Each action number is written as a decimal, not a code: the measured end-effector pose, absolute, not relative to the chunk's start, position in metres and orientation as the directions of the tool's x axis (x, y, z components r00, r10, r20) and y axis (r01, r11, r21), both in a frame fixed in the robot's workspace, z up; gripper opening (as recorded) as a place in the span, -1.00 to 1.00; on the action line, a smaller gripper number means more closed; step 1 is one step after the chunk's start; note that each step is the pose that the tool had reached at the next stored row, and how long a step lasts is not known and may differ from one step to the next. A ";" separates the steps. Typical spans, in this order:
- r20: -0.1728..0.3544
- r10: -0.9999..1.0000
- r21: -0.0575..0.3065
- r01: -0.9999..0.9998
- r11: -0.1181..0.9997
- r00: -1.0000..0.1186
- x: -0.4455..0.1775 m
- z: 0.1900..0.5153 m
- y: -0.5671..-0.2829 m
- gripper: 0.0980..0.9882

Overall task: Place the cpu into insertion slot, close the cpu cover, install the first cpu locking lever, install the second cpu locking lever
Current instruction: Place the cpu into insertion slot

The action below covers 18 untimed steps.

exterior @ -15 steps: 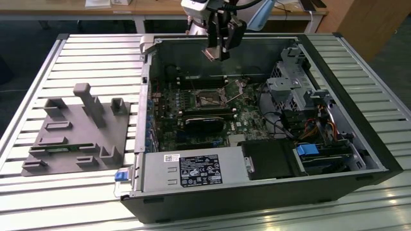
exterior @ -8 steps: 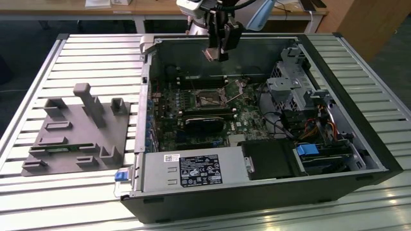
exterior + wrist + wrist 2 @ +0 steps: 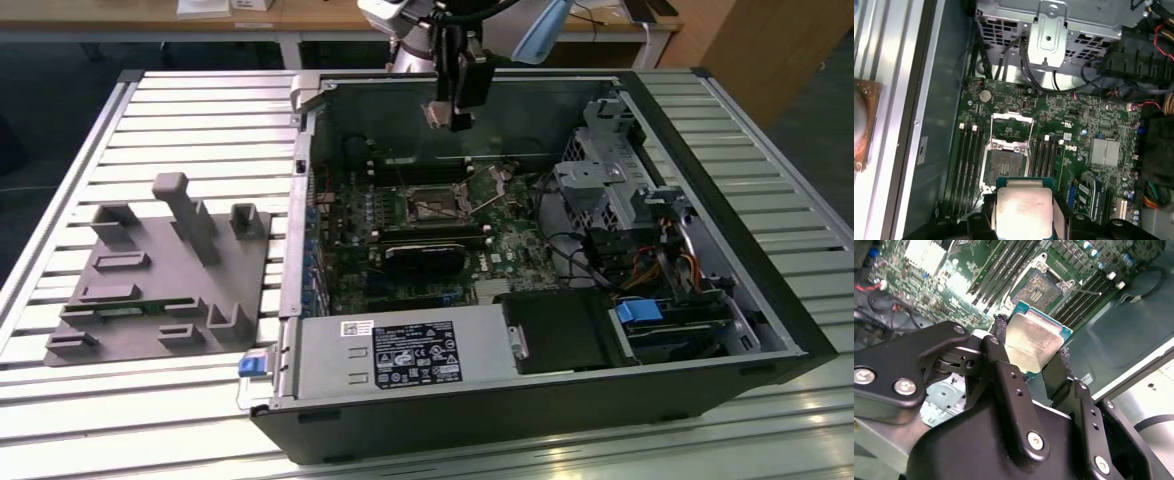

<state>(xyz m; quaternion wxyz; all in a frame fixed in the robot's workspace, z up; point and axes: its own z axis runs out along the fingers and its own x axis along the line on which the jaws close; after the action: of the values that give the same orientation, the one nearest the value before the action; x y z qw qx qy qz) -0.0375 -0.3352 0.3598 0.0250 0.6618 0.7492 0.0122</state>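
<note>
The cpu (image 3: 1034,342) is hanging flat over the green board (image 3: 1079,125), the fingers (image 3: 1054,374) of the gripper (image 3: 1031,347) pinching its opposite edges so its underside is facing the bare insertion slot (image 3: 999,167), whose cpu cover (image 3: 1011,127) is standing open to admit it.

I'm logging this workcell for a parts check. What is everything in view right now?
computer case: one, black, open, on the table
table: one, silvery, slatted, under everything
circuit board: one, green, inside the case
insertion slot: one, silvery-rimmed, empty, on the board
cpu cover: one, silvery, swung open beside the slot
fixture: one, grey, on the table, exterior view's left
cpu: one, silvery-brown, above the board
gripper: one, black, shut on the cpu
</note>
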 end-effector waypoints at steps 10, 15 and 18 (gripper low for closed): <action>-0.021 1.000 0.053 0.999 -0.011 0.012 -0.038 0.356 -0.334 -0.01; -0.021 1.000 0.059 0.998 -0.015 0.016 -0.038 0.350 -0.333 -0.01; -0.020 1.000 0.066 0.998 -0.015 0.016 -0.038 0.347 -0.332 -0.01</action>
<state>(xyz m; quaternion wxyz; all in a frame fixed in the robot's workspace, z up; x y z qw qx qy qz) -0.0375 -0.3316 0.3468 0.0307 0.7121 0.7012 0.0159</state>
